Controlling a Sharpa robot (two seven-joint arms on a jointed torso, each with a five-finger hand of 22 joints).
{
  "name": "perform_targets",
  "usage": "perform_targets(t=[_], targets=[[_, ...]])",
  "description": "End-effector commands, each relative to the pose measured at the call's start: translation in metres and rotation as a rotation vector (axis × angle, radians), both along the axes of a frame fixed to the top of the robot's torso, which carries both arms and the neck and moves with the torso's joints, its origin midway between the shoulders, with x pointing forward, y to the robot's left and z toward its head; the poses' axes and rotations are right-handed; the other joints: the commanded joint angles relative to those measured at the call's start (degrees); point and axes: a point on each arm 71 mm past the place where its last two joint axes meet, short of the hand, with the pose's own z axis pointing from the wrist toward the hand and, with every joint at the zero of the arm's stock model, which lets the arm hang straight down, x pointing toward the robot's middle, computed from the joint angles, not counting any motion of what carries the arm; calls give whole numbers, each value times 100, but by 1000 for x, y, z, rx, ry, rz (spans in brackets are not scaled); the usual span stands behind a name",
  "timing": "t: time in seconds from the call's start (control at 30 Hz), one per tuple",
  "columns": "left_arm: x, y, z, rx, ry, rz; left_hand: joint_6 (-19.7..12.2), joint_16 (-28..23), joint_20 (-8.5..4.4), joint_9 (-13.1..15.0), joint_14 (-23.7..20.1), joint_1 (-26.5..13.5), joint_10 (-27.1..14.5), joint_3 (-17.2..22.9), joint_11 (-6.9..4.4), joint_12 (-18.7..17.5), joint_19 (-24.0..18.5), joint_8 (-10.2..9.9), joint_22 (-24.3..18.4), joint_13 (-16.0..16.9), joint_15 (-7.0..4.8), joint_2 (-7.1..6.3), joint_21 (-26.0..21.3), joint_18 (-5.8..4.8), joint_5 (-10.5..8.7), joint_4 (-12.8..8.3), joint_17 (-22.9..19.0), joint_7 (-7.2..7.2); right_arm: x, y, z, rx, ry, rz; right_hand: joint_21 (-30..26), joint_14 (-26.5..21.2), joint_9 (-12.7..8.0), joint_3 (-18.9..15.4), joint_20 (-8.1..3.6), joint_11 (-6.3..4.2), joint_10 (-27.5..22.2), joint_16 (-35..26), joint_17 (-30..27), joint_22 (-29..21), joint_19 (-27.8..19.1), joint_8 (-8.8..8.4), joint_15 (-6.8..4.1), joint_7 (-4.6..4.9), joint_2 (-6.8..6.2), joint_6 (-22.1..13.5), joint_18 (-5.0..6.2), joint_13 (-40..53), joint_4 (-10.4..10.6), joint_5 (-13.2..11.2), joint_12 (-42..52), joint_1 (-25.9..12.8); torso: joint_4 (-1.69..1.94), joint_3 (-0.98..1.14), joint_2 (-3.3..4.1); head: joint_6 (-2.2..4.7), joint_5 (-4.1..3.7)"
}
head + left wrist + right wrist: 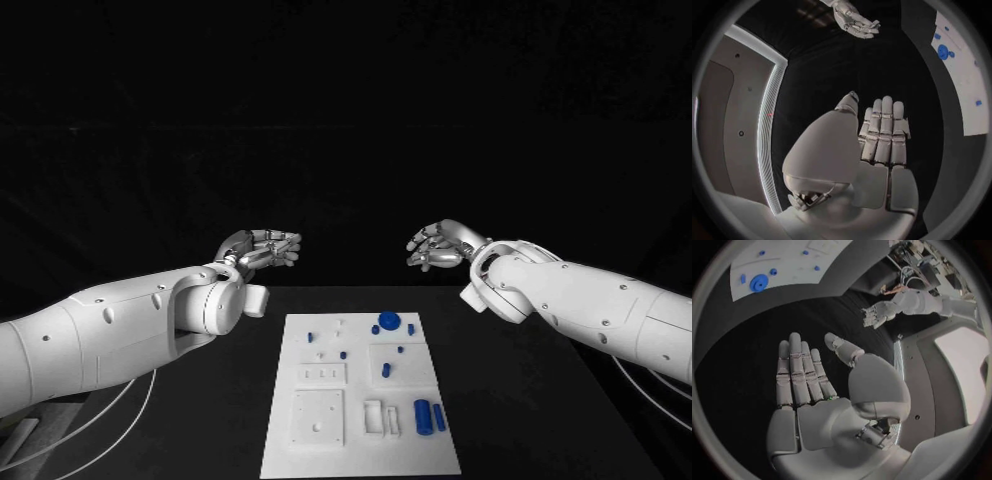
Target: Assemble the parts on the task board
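Left hand [879, 135], right hand [807, 380] empty, fingers straight; task board [361, 400] untouched.

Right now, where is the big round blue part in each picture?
Head view: the round blue part sits near the far end of the white task board, below and between the two raised arms.
Left wrist view: it lies on the board strip at the circle's edge.
Right wrist view: it lies on the board, beyond the robot hand's fingertips.
Shared landmark: the white task board with its small blue parts beside the round one.
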Motion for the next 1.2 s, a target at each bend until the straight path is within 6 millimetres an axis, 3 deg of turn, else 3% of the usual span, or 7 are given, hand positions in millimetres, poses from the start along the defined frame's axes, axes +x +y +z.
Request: perform_targets(t=[0.03,0.1,0.23,0.47,0.77,0.93,1.2], targets=[[-9,-8,3,-37,-4,-76,72,58,-53,-31,41,115,63,-128,-1,-82,47,-67,123,-9,-18,16,66,44,13,41,18,10,-2,10,-1,-257,-117,77,1189,1937,-49,145,-861,-339,540,1741,1126,335,2506,34,-558,-41,-324,505,166,101,4,-203,43,401,54,13,94,12,-37],[-17,-11,6,-51,-1,-101,85,84,-71,-43,56,148,76,-192,3,-118,58,-92,121,-15,-27,-3,90,28,-14,49,25,12,-3,14,-3,-314,-130,99,1589,1709,-96,193,-1101,-334,588,2526,1690,374,2824,-61,-548,-50,-346,578,166,111,13,-192,-78,382,102,18,178,51,-80],[-26,-13,9,-68,4,-128,99,126,-99,-59,80,155,93,-287,10,-173,91,-129,119,-24,-46,-43,133,9,-113,62,33,17,-3,21,-10,-377,-150,118,1917,1622,-120,207,-1204,-317,588,2804,1814,382,2975,-125,-539,-68,-405,590,166,109,0,-177,-180,385,164,22,277,82,-126],[-35,-23,13,-101,9,-190,104,152,-117,-78,74,74,112,-378,19,-241,97,-179,109,-34,-52,-47,161,-14,-237,73,28,28,-2,29,-19,-445,-193,116,2207,1576,-136,260,-1241,-247,456,2995,1802,373,2977,-184,-470,-126,-460,589,166,61,8,-120,-364,397,307,17,473,110,-233],[-40,-30,21,-104,3,-227,112,155,-122,-81,67,63,132,-387,13,-252,92,-189,106,-32,-53,-31,164,-17,-242,70,24,27,1,38,-26,-522,-228,134,2329,1553,-146,304,-1259,-230,436,3102,1766,361,2957,-226,-453,-135,-498,572,166,45,13,-165,-439,426,423,12,756,212,-300],[-40,-31,23,-107,0,-231,115,157,-122,-83,64,46,140,-399,13,-261,88,-195,105,-32,-52,-33,166,-20,-247,73,22,27,0,43,-34,-565,-236,145,2351,1549,-146,317,-1261,-226,438,3128,1757,357,2958,-231,-449,-140,-509,575,166,43,20,-180,-450,430,466,9,860,204,-333],[-41,-33,24,-110,1,-236,121,162,-123,-85,60,11,151,-418,12,-278,86,-205,104,-33,-52,-29,171,-24,-266,75,18,28,0,43,-42,-643,-238,147,2399,1532,-136,350,-1253,-226,470,3191,1717,351,2950,-219,-447,-177,-532,633,166,44,58,-271,-463,409,570,-32,1031,264,-460]])
